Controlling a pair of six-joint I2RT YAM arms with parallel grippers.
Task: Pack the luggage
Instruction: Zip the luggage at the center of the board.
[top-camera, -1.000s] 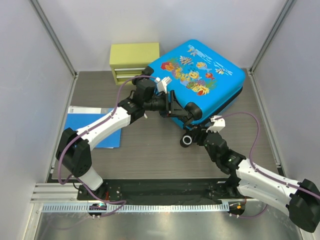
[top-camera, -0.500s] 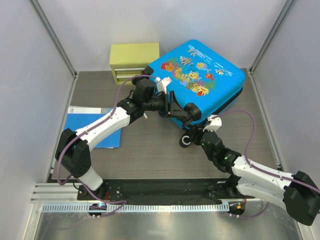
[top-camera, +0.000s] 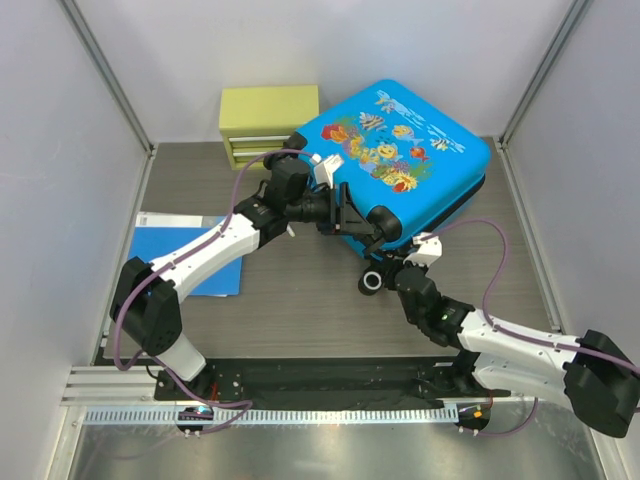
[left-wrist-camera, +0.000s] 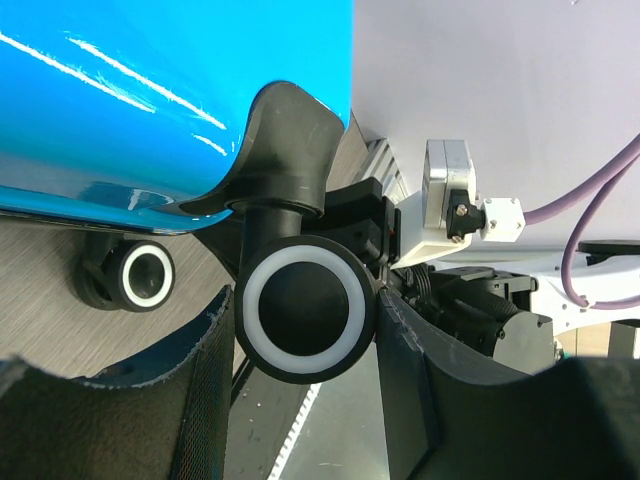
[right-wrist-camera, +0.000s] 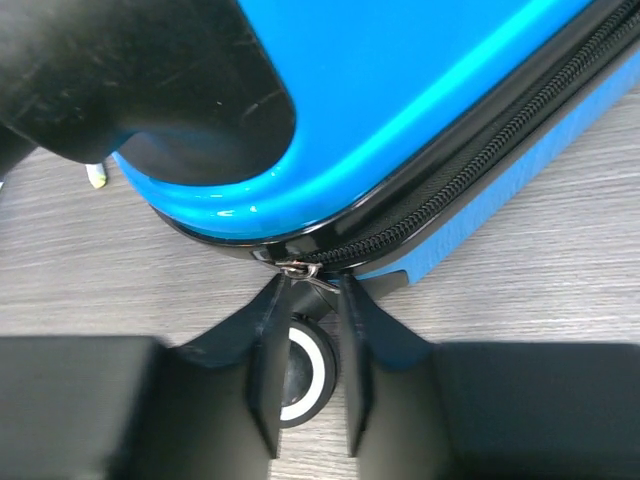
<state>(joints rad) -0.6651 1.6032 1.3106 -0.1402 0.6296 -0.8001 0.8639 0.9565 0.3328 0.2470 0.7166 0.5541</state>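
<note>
Right gripper (right-wrist-camera: 308, 290) edging toward 11 o'clock, jaws apart around zip pull (right-wrist-camera: 300, 270); left gripper (top-camera: 355, 222) clamping wheel (left-wrist-camera: 305, 312); luggage (top-camera: 410, 150) shut, zipping seemingly remaining.

Bright, even light is falling from above, casting only soft, faint shadows under the arms (top-camera: 210, 250) onto the table (top-camera: 300, 295). The metal sheet (top-camera: 300, 455) along the near edge is giving off a dull sheen. In the left wrist view white glare streaks are running across the suitcase (left-wrist-camera: 120, 90). The wheel (left-wrist-camera: 305, 310) is showing sharp, while the left fingers (left-wrist-camera: 100, 420) are blurring into dark shapes. The right fingers (right-wrist-camera: 262, 390) are likewise lying out of focus.
</note>
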